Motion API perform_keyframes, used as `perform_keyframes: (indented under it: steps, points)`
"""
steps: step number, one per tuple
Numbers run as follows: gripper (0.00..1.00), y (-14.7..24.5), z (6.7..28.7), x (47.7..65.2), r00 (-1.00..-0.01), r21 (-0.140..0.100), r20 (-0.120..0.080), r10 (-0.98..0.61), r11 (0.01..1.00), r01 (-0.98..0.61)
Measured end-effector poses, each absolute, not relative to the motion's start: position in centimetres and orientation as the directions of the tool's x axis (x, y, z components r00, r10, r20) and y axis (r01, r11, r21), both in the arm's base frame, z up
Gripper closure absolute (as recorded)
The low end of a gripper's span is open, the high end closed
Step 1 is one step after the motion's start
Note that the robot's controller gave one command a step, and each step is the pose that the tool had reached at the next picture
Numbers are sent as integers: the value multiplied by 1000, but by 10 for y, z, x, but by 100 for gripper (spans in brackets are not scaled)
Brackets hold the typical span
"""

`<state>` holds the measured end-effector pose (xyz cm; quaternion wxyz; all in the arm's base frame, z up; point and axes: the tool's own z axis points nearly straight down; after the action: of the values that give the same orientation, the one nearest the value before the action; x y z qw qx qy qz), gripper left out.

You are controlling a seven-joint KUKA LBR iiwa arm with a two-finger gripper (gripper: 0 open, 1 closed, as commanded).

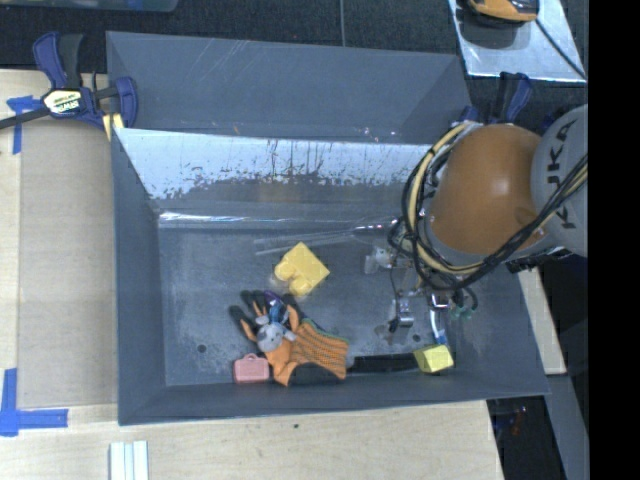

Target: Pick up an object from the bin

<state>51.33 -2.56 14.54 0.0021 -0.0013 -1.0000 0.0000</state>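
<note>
1. Here, the gripper (402,313) hangs low over the right floor of the grey metal bin (200,298); whether its claw is spread or pressed together cannot be told.
2. The small yellow cube (433,358) lies nearest, just beside the gripper at the front wall.
3. Judged step: approach, nothing visibly grasped. The next move calls for centring over the cube, then descending.

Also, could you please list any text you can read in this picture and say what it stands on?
"KU", black letters with the rest cut off at the view's right, on the arm's white link.
No text to be seen on the yellow block, the pink block or the small yellow cube.
</note>
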Motion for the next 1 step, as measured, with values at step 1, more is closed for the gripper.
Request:
perform_keyframes:
  steps: [1]
  points:
    - [0, -25, 149, 515, -1000, 0, -3, 1, 1000, 1]
